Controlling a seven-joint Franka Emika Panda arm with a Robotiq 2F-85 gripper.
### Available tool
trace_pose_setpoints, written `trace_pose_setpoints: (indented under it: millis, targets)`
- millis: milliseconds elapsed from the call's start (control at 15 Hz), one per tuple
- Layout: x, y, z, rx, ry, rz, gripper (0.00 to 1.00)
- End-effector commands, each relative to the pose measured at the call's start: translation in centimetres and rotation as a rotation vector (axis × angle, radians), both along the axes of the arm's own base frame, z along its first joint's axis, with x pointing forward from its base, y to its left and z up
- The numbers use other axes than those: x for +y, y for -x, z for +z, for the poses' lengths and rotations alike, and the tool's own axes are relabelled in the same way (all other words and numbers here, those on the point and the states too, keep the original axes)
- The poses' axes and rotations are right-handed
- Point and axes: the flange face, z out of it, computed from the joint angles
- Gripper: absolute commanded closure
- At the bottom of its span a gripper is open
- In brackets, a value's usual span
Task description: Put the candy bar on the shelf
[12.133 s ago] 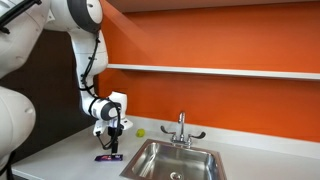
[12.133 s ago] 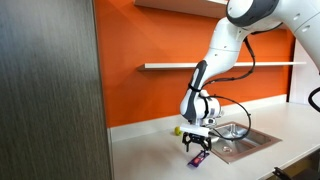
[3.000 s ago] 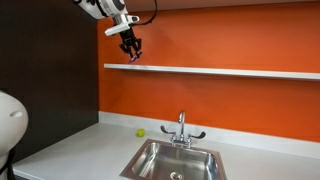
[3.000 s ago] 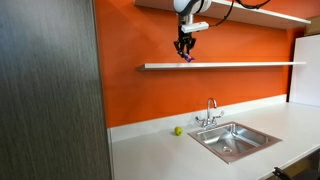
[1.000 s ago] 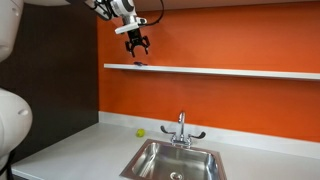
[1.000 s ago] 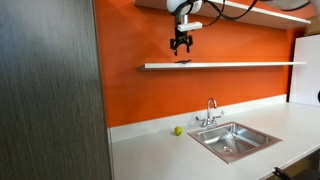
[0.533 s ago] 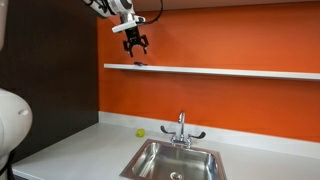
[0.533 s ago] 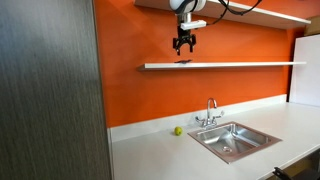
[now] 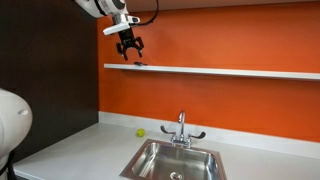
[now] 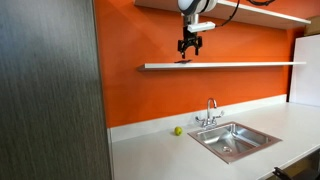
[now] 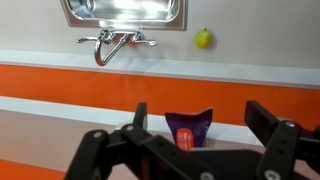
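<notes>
The candy bar (image 11: 189,130), in a dark purple wrapper with a pale orange mark, lies on the long white shelf (image 11: 60,108) on the orange wall. It shows as a small dark patch on the shelf in both exterior views (image 9: 138,64) (image 10: 183,62). My gripper (image 11: 200,122) is open and empty. It hangs just above the bar (image 9: 129,48) (image 10: 190,48), and its fingers stand apart on either side of the bar in the wrist view.
A pale grey countertop (image 9: 90,148) with a steel sink (image 9: 175,160) and tap (image 9: 181,128) lies below. A small yellow-green fruit (image 9: 140,132) sits by the wall. A dark panel (image 10: 45,90) stands at one end. A second ledge (image 10: 250,10) runs above the shelf.
The gripper has shifted a little sideways above the shelf. The candy bar stays on the shelf where it lay a second ago.
</notes>
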Motion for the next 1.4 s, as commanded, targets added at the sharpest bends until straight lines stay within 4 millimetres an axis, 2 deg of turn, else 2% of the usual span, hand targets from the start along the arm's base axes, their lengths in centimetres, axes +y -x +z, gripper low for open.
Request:
trace_pose_setpoints:
  millis: [0, 267, 667, 1000, 1333]
  targets:
    - [0.8, 5.0, -2.4, -0.043, 0.016, -0.019, 0.00]
    - [1.7, 8.7, -7.0, -0.054, 0.015, -0.052, 0.00]
    - [2.0, 12.9, -17.2, -0.022, -0.020, -0.161, 0.00]
    - [0.5, 15.4, -25.8, 0.041, -0.070, -0.225, 0.00]
    - [-2.0, 17.0, -32.7, 0.059, -0.130, -0.117, 0.00]
